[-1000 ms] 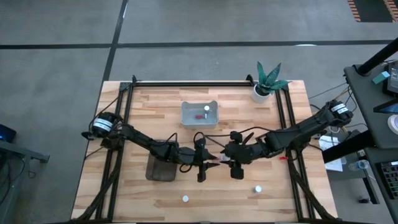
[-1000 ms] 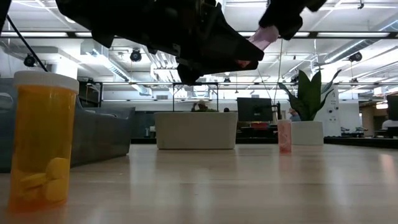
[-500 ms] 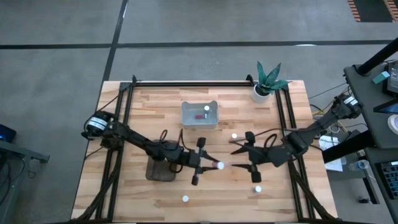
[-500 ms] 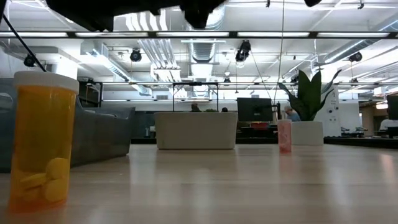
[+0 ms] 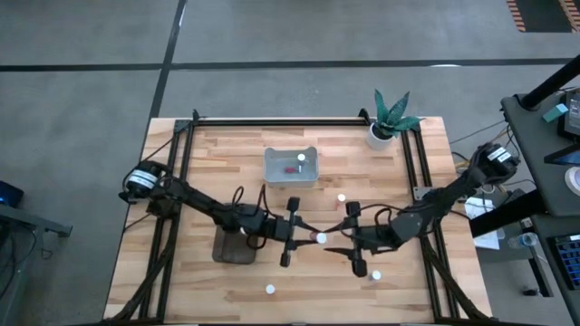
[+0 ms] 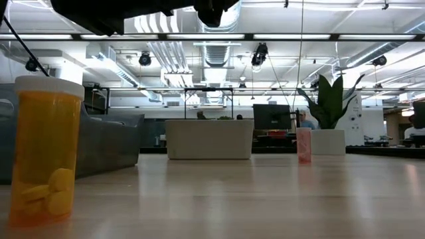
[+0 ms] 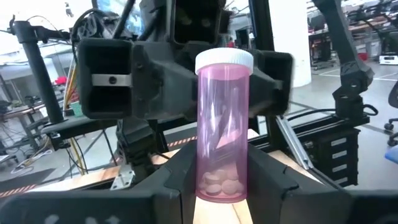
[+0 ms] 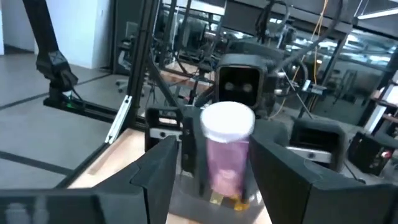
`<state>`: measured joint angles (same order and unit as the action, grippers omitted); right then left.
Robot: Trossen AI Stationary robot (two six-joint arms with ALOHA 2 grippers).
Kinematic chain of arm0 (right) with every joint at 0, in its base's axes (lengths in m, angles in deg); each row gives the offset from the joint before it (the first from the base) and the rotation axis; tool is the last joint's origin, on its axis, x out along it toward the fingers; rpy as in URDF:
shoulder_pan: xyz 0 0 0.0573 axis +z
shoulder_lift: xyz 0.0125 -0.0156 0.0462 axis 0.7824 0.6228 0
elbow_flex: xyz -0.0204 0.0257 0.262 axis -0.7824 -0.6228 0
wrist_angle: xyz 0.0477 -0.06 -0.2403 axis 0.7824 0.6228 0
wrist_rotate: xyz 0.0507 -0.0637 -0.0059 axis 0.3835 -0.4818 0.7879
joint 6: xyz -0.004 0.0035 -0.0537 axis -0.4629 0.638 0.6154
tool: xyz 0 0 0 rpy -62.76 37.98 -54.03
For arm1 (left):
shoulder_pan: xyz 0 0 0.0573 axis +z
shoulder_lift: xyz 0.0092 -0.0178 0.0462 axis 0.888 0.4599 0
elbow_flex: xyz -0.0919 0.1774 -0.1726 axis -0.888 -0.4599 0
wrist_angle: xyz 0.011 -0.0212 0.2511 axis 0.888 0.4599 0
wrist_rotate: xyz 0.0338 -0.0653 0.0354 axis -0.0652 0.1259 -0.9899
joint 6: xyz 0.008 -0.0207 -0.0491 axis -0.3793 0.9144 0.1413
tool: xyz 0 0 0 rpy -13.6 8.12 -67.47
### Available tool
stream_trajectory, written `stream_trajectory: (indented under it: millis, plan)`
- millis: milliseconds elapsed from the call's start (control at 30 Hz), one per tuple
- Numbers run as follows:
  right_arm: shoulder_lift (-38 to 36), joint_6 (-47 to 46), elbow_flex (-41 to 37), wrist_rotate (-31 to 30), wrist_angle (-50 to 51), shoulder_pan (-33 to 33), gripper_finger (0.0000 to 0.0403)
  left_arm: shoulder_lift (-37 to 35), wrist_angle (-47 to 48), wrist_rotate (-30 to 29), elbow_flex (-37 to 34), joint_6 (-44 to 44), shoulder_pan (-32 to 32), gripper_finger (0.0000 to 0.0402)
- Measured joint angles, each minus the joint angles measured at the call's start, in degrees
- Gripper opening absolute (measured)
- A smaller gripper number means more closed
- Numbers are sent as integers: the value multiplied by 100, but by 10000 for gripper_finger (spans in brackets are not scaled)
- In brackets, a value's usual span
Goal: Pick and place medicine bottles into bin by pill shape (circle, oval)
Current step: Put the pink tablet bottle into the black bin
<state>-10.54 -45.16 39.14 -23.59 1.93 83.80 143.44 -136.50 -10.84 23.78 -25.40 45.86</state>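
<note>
A pink see-through medicine bottle (image 7: 222, 124) with a white cap (image 5: 320, 238) stands upright above the table's middle, small pills at its bottom. My left gripper (image 5: 311, 238) is shut on it, pointing level toward the table's right. My right gripper (image 5: 341, 242) faces it from the right, open. In the right wrist view its fingers (image 8: 160, 171) stand on either side of the bottle (image 8: 227, 152) with gaps, not touching. In the low view both grippers are above the picture. My left gripper pinches the bottle's lower body (image 7: 200, 177) between its two fingers, which come level from the table's left. The bottle stands upright in the hold, cap up, lifted clear of the table.
A clear bin (image 5: 291, 178) at mid-far holds one bottle. A dark bin (image 5: 232, 250) lies under my left arm. Loose bottles stand on the table (image 5: 342, 197), (image 5: 375, 274), (image 5: 269, 290). An amber bottle (image 6: 46, 153) stands close to the low camera. A plant pot (image 5: 379, 136) is far right.
My left gripper has risen with the pink bottle and rolled, so the bottle, tilted before, now stands upright. My right gripper has risen too and turned level, facing the bottle.
</note>
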Motion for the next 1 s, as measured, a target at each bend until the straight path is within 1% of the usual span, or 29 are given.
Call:
stream_trajectory:
  millis: [133, 267, 367, 467, 633, 733, 867, 1000]
  plan:
    - [315, 63, 154, -15, -95, -86, 192, 0, -8, -2, -6, 2, 21, 90]
    - [471, 64, 271, -43, -93, -157, 191, 0, -13, 0, -6, 7, 21, 90]
    - [510, 56, 275, -231, -92, -162, 188, 0, -24, -2, -6, 7, 21, 90]
    - [513, 53, 272, -295, -71, -162, 168, 0, -19, -6, -6, 12, 21, 90]
    - [512, 50, 270, -298, -79, -160, 111, 2, 6, -3, -6, 7, 21, 90]
    - [511, 70, 270, -296, -56, -160, 86, 2, 15, -2, -9, 11, 20, 90]
    - [511, 55, 270, -293, -43, -160, 77, 2, 35, -5, -9, 16, 21, 90]
    - [510, 51, 268, -297, 5, -161, 89, -68, 300, -11, -9, 91, 21, 101]
